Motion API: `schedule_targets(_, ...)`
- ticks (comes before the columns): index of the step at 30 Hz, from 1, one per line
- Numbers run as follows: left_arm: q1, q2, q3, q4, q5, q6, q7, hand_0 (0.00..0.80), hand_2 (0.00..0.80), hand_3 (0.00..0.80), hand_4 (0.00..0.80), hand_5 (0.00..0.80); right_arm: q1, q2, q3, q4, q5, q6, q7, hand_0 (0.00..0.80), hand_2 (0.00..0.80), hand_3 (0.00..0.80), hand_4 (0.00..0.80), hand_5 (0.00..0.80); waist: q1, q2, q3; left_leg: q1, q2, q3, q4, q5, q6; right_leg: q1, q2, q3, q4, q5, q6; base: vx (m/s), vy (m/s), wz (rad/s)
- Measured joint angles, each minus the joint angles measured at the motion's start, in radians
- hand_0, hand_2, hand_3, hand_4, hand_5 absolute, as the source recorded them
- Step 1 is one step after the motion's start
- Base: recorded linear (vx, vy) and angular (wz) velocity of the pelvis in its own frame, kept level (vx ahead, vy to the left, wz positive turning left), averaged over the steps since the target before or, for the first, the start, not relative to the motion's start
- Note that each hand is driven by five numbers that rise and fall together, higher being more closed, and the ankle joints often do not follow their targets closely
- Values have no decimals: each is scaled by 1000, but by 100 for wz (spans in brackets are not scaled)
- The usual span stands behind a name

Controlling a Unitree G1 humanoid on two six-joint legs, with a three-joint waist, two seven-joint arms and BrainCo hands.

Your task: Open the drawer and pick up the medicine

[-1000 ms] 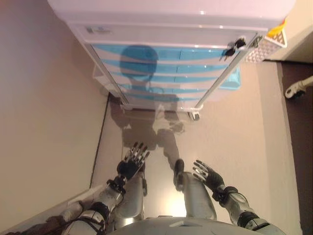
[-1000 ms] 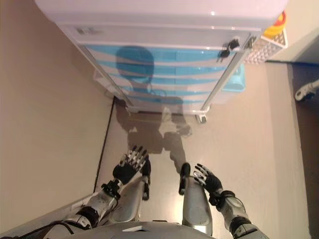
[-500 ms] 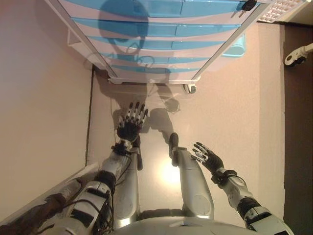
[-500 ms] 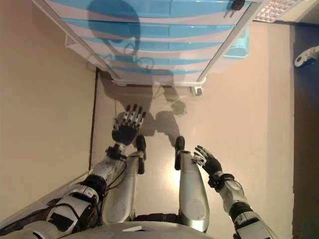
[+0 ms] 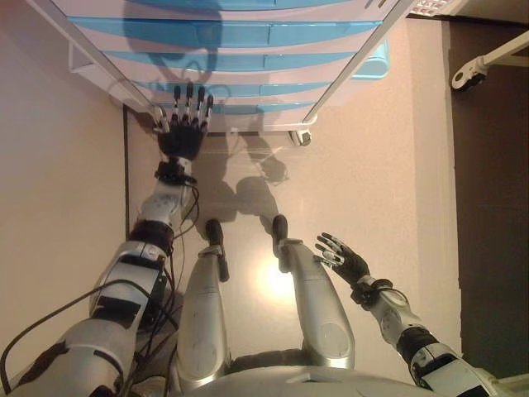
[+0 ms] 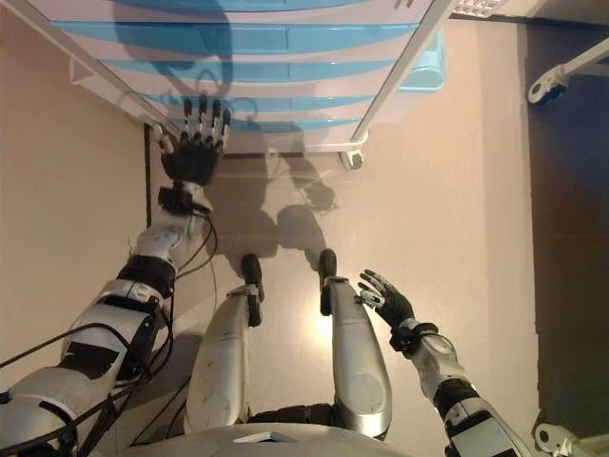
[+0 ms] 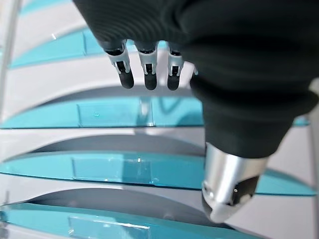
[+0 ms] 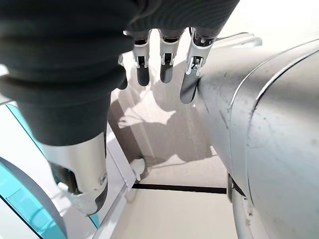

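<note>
A white drawer cabinet [image 5: 248,50] with several translucent blue drawers [image 5: 240,33] stands on castors ahead of me; all visible drawers are closed. My left hand [image 5: 183,124] is open, fingers straight, stretched forward to the lowest drawers at the cabinet's lower left corner. In the left wrist view the fingers [image 7: 145,67] hover just in front of the blue drawer fronts [image 7: 114,112]. My right hand [image 5: 340,258] is open and empty, low at my right side. No medicine shows in any view.
A beige wall [image 5: 50,165] runs along the left, close to the cabinet. A castor [image 5: 299,137] sits under the cabinet's right front corner. A wheeled metal leg [image 5: 475,70] lies on dark floor at the far right.
My left arm has reached forward from near my knee up to the cabinet's lowest drawers. The camera has tilted down, so the cabinet sits higher in view. The right hand has barely moved.
</note>
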Motion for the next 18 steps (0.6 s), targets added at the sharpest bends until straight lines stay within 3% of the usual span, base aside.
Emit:
schedule_targets(10,-66,34,-8,1,-50,-44,95,0,0,0,0,0,2,1,31,1,38,-21,20,0,0,0,0,0,-18,-27,3,-18,11,0,1,-1,-1,-11,9,-4,-11,7,-10,23,-28,0)
schedule_targets(18,-93,63,-40,7,-54,-73,147,0,0,0,0,0,2,0,40,3,58,-24,27,0,0,0,0,0,-28,-27,3,-28,15,-6,1,0,-3,-13,14,-8,-23,15,-10,13,-17,0)
